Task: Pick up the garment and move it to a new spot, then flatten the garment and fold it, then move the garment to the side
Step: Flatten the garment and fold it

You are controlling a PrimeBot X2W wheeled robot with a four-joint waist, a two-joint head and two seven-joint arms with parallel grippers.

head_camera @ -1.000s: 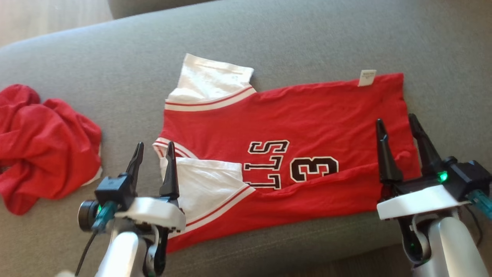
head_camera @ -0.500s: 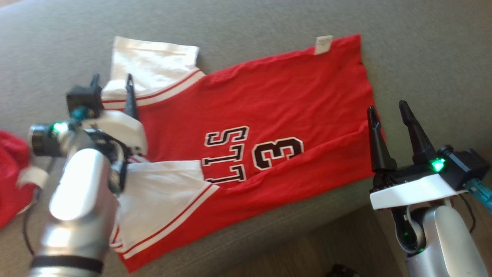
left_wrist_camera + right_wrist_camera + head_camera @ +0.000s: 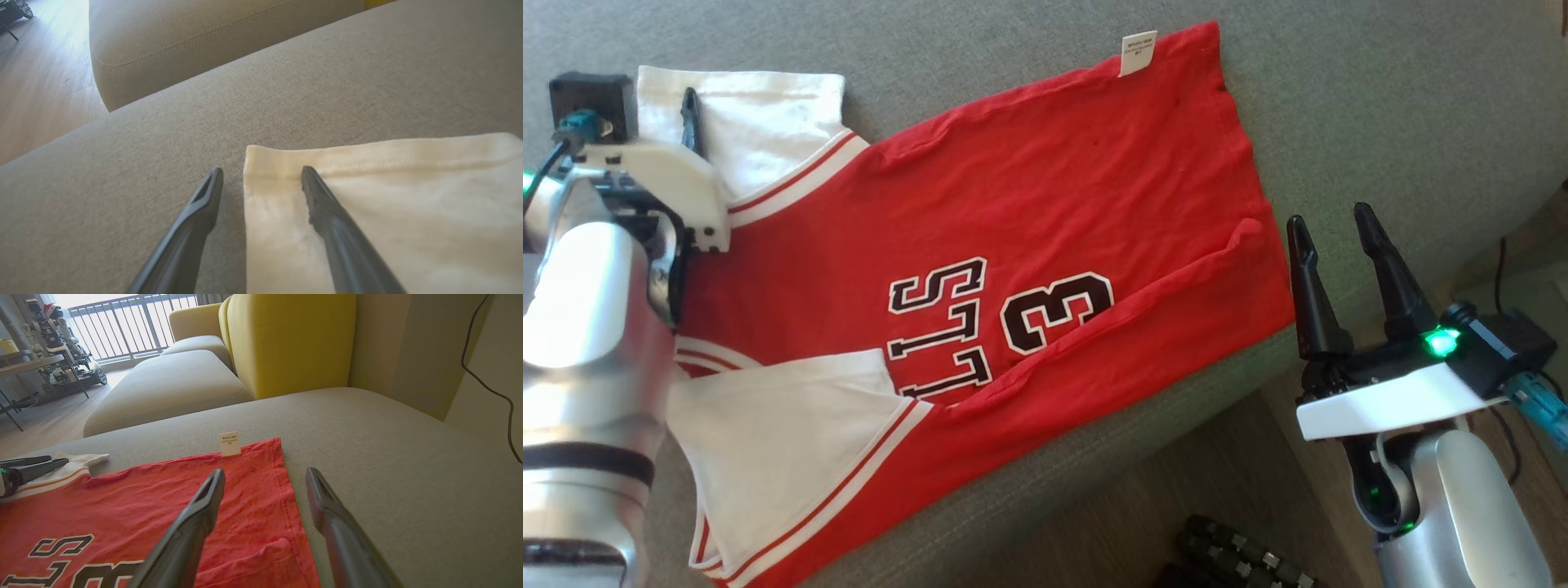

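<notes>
**Here: red jersey (image 3: 1013,212) spread on the grey sofa seat (image 3: 1380,98), both jaws wide and empty**

The red jersey lies spread face up, slanting across the grey sofa seat. Its hem end points toward the seat's right part, and its near long side runs close to the seat's front edge. A low ridge of cloth (image 3: 1176,282) runs lengthwise along that near side, just below the black lettering (image 3: 1013,318) (a "3" and some letters, partly tucked under the ridge). A small white label (image 3: 1138,52) sticks out at the hem's far corner. Two white sleeves lie at the left end: the far sleeve (image 3: 768,122) lies flat toward the seat's back, and the near sleeve (image 3: 784,441) lies by the front edge.

The left jaws stand wide apart over the far sleeve's outer corner, holding nothing. In the left wrist view one finger (image 3: 327,212) is over the white cloth and the other over bare seat just beside the sleeve's edge. The right jaws are equally wide and empty, near the hem's near corner at the seat's front edge. In the right wrist view one finger (image 3: 192,522) is over the red hem and the other over bare seat. The right pair does not touch the cloth; whether the left pair touches it I cannot tell.

Beyond the front edge is wooden floor (image 3: 1143,506), and a yellow backrest (image 3: 290,339) rises behind the seat.
</notes>
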